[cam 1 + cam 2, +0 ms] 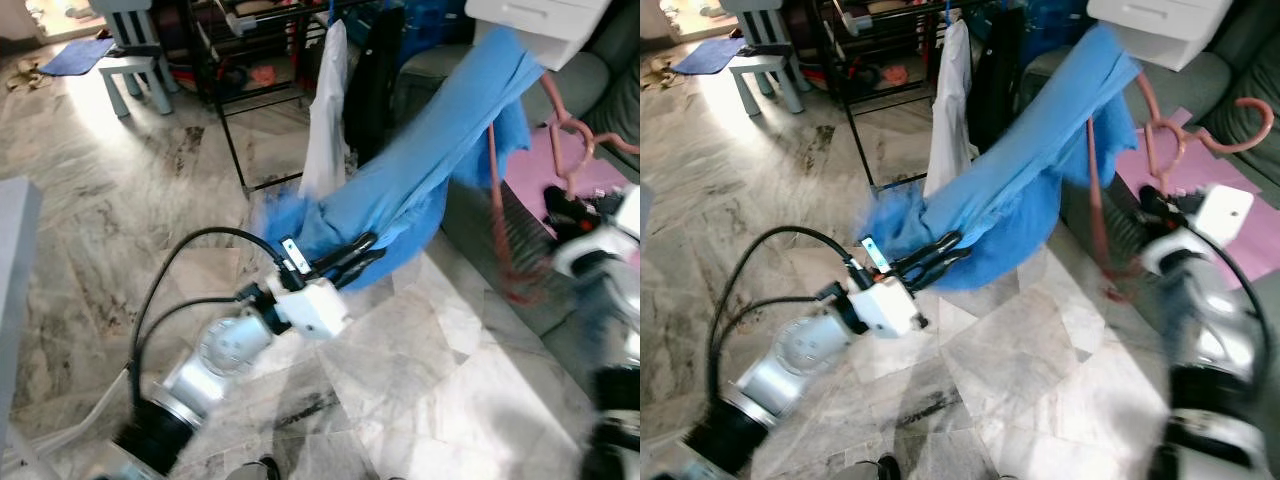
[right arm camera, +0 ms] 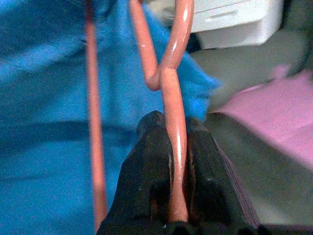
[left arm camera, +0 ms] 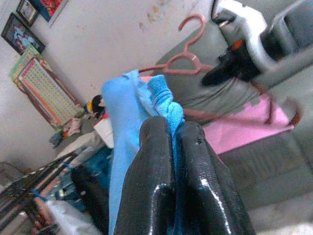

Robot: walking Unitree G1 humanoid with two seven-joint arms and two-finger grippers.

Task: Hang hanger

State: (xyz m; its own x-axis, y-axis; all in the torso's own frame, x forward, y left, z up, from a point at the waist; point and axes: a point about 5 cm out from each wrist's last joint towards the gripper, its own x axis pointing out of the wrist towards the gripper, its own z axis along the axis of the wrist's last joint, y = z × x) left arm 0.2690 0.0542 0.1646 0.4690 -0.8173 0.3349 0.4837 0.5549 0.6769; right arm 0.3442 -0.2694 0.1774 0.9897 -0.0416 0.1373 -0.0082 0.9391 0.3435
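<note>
Your left gripper (image 1: 362,252) has its jaws pinched on the lower end of the blue garment (image 1: 420,180), low over the marble floor (image 1: 150,210) and left of centre. That grip draws the cloth out in a long slope from the floor side up to the right, which reads as keeping it taut and off the floor while the other arm carries the hanger.

Your right gripper (image 2: 173,196) has its jaws pressed together on a wire of the pink hanger (image 1: 1160,130), as the right wrist view shows plainly. The hanger sits at the upper right, just before the grey sofa (image 1: 590,90), with its hook pointing up and right and the top of the blue garment draped over its frame. Holding it by the wire leaves the hook free, which you will want for catching a rail.

The black clothes rack (image 1: 240,100) stands far, left of the garment, with a white shirt (image 1: 325,110) already hanging on it; that looks the likely place to hang this one.

Count: one pink hanger, one blue garment, one white shirt, one rack, two grippers both occupied. A pink mat (image 1: 560,170) lies on the sofa behind the hanger.
</note>
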